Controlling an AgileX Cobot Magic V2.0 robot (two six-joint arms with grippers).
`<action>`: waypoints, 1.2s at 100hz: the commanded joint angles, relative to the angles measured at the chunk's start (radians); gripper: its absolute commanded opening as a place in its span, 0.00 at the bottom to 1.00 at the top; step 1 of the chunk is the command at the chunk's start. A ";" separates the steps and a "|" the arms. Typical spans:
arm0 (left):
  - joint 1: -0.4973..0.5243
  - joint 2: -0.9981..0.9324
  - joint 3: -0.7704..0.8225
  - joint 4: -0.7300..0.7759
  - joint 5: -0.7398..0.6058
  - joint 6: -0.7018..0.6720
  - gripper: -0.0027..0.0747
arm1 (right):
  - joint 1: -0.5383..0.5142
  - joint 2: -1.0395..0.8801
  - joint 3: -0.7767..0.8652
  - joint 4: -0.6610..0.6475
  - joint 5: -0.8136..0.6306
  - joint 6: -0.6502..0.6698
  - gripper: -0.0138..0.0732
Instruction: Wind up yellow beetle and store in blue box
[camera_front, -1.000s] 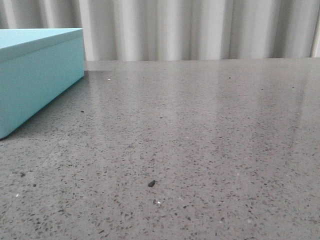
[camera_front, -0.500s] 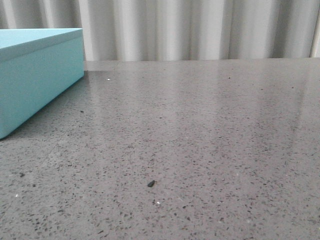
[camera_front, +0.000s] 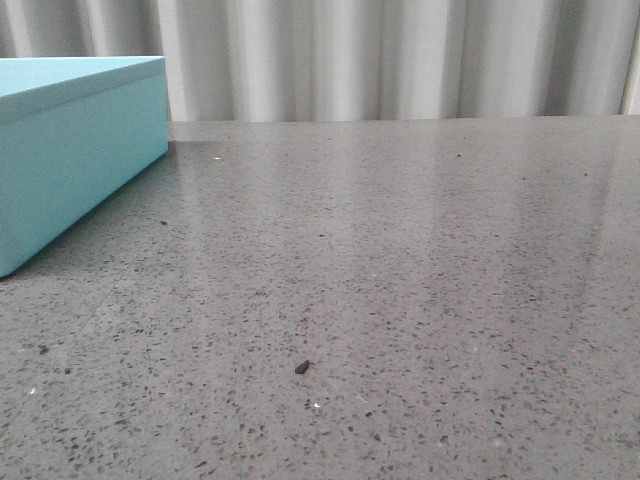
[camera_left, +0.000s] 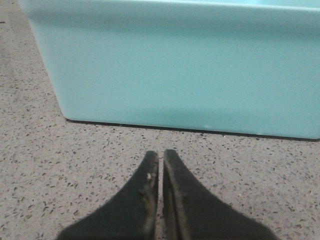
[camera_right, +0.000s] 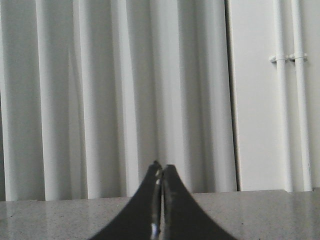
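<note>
Both my claws pressed together, holding nothing.
Left gripper (camera_left: 161, 157) faces the blue box (camera_left: 190, 65); right gripper (camera_right: 160, 167) faces curtains (camera_right: 125, 90).

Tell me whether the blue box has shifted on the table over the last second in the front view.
No. The blue box keeps its place: its near corner meets the table at the same spot, and its top edge sits the same against the curtain.
</note>
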 joint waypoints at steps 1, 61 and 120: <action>0.000 -0.033 0.025 0.002 -0.045 -0.010 0.01 | 0.001 0.009 0.020 -0.002 -0.068 -0.002 0.09; 0.000 -0.033 0.025 0.002 -0.045 -0.010 0.01 | 0.001 0.009 0.020 -0.002 -0.068 -0.002 0.09; 0.000 -0.033 0.025 0.002 -0.045 -0.010 0.01 | -0.005 -0.053 0.022 -0.109 0.225 -0.002 0.09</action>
